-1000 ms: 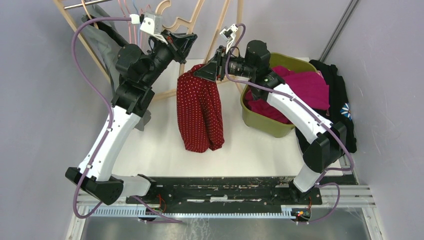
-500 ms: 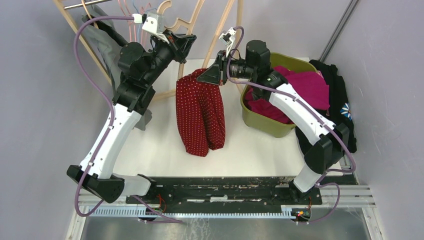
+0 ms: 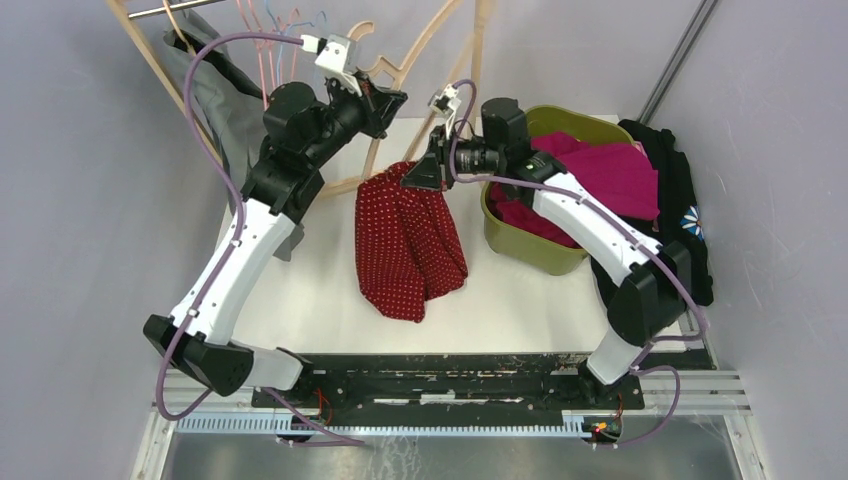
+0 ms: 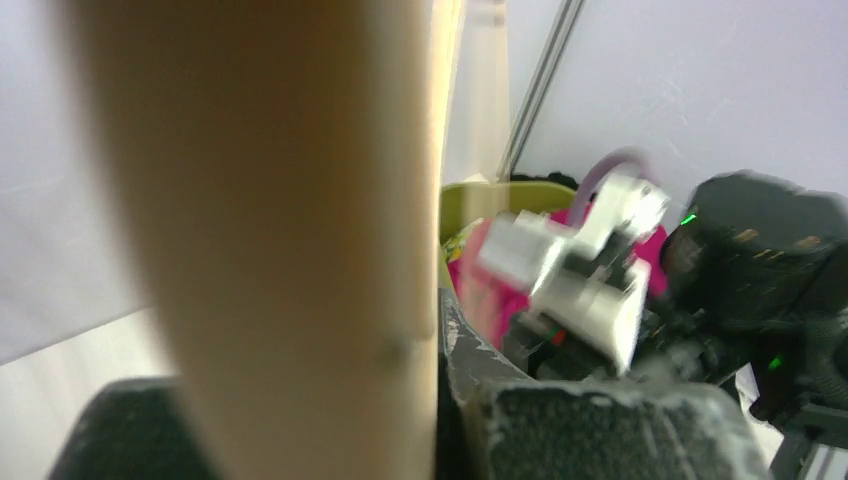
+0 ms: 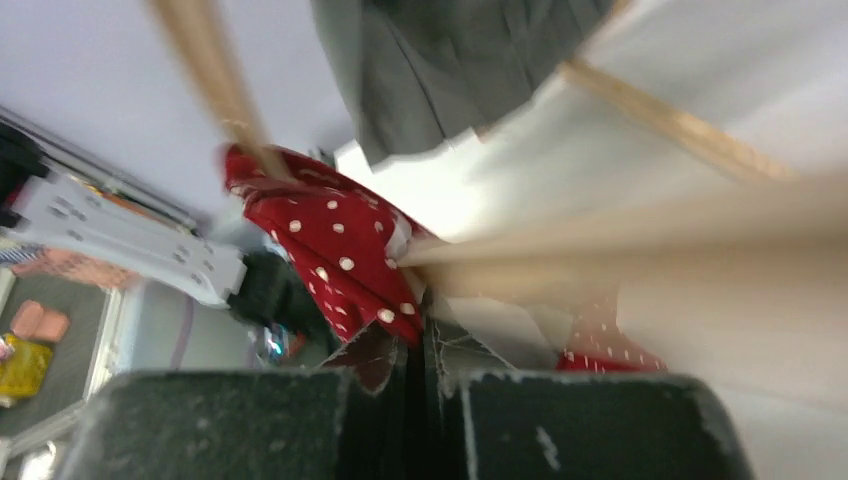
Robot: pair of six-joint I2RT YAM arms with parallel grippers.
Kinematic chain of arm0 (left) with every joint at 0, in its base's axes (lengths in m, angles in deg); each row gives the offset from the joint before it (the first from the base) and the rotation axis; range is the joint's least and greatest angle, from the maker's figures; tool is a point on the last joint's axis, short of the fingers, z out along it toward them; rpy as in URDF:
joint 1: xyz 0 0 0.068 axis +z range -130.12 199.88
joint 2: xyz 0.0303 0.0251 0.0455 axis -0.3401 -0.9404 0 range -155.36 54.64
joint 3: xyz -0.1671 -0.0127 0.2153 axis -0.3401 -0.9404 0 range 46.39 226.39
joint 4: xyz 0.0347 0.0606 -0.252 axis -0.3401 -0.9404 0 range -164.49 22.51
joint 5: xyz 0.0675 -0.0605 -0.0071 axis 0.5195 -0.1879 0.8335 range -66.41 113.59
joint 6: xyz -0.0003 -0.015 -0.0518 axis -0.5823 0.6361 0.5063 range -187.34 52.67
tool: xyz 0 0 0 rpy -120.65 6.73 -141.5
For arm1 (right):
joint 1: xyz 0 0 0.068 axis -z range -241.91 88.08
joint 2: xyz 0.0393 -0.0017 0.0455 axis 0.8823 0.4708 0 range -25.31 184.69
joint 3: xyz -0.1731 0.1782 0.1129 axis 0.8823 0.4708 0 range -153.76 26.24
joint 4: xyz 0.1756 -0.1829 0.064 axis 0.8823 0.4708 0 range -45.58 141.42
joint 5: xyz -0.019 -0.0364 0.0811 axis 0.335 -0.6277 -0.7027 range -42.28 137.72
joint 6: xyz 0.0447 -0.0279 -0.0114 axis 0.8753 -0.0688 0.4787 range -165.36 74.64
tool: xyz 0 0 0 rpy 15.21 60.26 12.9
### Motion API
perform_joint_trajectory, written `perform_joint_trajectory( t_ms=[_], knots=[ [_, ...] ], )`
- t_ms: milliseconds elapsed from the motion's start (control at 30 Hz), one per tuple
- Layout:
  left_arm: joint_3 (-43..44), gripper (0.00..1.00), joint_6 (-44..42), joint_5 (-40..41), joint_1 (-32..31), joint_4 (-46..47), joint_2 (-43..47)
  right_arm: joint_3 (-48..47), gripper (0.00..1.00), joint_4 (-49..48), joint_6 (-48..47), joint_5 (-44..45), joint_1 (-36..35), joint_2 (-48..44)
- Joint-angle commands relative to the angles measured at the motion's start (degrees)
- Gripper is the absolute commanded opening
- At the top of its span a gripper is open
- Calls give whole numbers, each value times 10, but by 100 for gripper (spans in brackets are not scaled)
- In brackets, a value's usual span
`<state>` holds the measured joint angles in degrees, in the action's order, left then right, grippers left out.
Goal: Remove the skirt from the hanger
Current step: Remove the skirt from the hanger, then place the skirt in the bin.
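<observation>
Looking at a red polka-dot skirt point(image 3: 410, 240) over the back middle of the white table point(image 3: 300, 300), bunched up and dangling with the lower end down toward the tabletop. Got the right gripper point(image 3: 420, 172) pinching the skirt's top edge, jaws together with red fabric squeezed into the seam between the fingers point(image 5: 600, 430) in the wrist view. Got the left gripper point(image 3: 385, 100) higher up and a bit to the left, jaws clamped on the wooden hanger point(image 4: 290, 250), with blurry wood filling most of that wrist view. Can't tell from above whether the skirt is touching the hanger. Seeing a pale wooden bar point(image 5: 620, 235) running right up against the red cloth in the right wrist view, though. Also spotting an olive-green bin point(image 3: 540, 258) just right of the skirt, stuffed with magenta clothes point(image 3: 610, 175), plus a black garment point(image 3: 680, 200) with a flower print beyond that. Over on the left, seeing a grey garment point(image 3: 215, 95) hanging off the wooden rack point(image 3: 150, 60).
</observation>
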<state>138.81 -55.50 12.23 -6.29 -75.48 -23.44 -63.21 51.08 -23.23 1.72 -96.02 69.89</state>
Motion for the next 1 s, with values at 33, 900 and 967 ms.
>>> perform_joint_trajectory(
  t_ms=[33,900,967],
  knots=[
    [88,3,-30,26,4,158,23,-16,1,185,-86,-15,-11,76],
    [-81,3,-103,82,3,32,134,-402,1,313,-217,438,170,-51],
    [-91,3,-105,85,3,29,140,-399,1,280,-229,484,187,-68]
  ],
)
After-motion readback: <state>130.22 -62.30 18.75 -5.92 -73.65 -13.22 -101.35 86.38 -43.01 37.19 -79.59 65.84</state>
